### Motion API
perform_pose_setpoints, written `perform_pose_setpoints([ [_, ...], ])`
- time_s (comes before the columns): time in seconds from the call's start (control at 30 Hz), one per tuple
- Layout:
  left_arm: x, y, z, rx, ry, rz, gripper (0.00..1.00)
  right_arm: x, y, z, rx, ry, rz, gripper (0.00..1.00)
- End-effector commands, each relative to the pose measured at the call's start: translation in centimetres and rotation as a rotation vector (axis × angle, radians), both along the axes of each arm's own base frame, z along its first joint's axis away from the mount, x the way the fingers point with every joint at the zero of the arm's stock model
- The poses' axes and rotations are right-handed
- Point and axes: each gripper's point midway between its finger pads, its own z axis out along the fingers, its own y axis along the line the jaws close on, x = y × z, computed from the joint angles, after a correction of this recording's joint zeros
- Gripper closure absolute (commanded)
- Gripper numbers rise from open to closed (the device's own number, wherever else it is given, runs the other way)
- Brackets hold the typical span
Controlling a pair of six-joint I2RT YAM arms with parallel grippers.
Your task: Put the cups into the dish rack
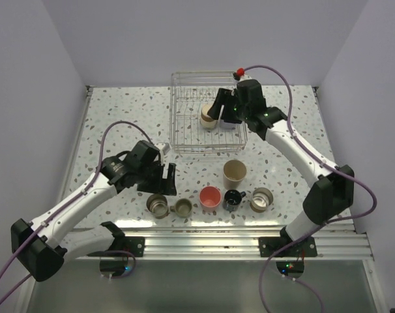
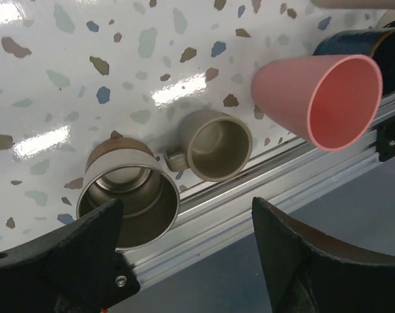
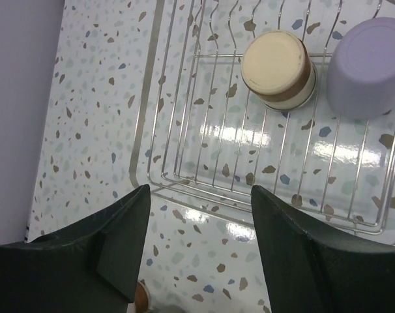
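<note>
Find 2 cups already in the rack [image 1: 207, 149], both mouth down among the tines: a cream-bottomed cup [image 3: 277, 68] and, just beside it, a lavender cup [image 3: 367, 65]. Count 6 more in front of the rack, well apart from it, most of them in a row along the rail [image 2: 263, 189]: a big steel cup [image 2: 127, 195], a small steel mug [image 2: 217, 145], a pink cup [image 2: 321, 98], a black mug [image 1: 233, 199] and another steel cup [image 1: 261, 199], with a tan cup [image 1: 234, 173] slightly nearer the rack.

See the left gripper [image 2: 184, 215] spread wide and empty above the big steel cup and the small steel mug. See the right gripper [image 3: 201, 195] over the rack, jaws apart, nothing between them.

Expect all of these to be light and stiff. Judge the glossy steel slippery and hard to dent. Pinch across a rim, 1 finger inside and 1 outside, not around the smooth wall.

Mind the mug's handle, pointing at the big cup and nearly touching it, which leaves little finger room there. Come down from above, since the rail crowds the row's far side from the rack. Use the rack's bare left half, and watch for tines catching a rim.
</note>
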Motion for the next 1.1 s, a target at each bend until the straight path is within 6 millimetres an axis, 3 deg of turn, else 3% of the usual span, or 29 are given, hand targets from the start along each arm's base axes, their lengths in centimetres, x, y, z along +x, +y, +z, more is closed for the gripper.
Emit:
perform_pose_setpoints([
  [0.0, -1.2, 1.3, -1.8, 0.069, 0.063, 0.055, 0.17, -1.8, -1.9, 1.8, -0.043, -0.047, -0.012, 0.33],
  [0.13, -1.8, 1.3, -4.4, 0.085, 0.107, 0.048, 0.23, -2.8, -2.8, 1.6, -0.066, -0.045, -0.019, 0.33],
  [0.4, -2.6, 0.8, -7.0, 0.105, 0.143, 0.023, 0.35, -3.0, -3.3, 1.7, -0.087, -0.049, -0.027, 0.33],
  [0.5, -2.6, 0.7, -7.7, 0.120, 0.150, 0.017, 0.45, -3.0, -3.2, 1.6, -0.086, -0.043, -0.023, 0.33],
  [0.6, -2.4, 0.7, -8.2, 0.148, 0.143, 0.015, 0.61, -2.9, -3.1, 1.5, -0.084, -0.039, -0.020, 0.33],
  [0.63, -2.1, 0.8, -8.3, 0.161, 0.136, 0.020, 0.70, -2.9, -3.0, 1.3, -0.085, -0.036, -0.019, 0.33],
  [0.7, -1.6, 0.6, -8.5, 0.170, 0.130, 0.014, 0.77, -2.8, -2.9, 1.3, -0.082, -0.034, -0.019, 0.33],
  [0.8, -0.5, 0.4, -8.2, 0.212, 0.111, 0.001, 0.97, -2.6, -2.9, 1.3, -0.078, -0.034, -0.021, 0.33],
  [0.9, 1.7, 0.6, -6.2, 0.274, 0.044, -0.003, 1.00, -2.3, -2.7, 1.9, -0.075, -0.044, -0.020, 0.33],
  [0.93, 3.4, 0.3, -4.2, 0.279, -0.022, 0.012, 1.00, -2.3, -2.6, 2.3, -0.071, -0.048, -0.020, 0.33],
  [1.0, 4.9, 0.5, -2.5, 0.316, -0.059, 0.009, 1.00, -2.1, -2.0, 3.7, -0.024, -0.057, -0.011, 0.30],
  [1.03, 6.9, -0.2, 0.3, 0.292, -0.131, 0.032, 1.00, -1.8, -1.7, 4.6, 0.003, -0.068, -0.015, 0.27],
  [1.07, 8.2, -0.1, 1.7, 0.272, -0.162, 0.057, 1.00, -1.8, -0.8, 6.1, 0.060, -0.080, 0.016, 0.23],
])
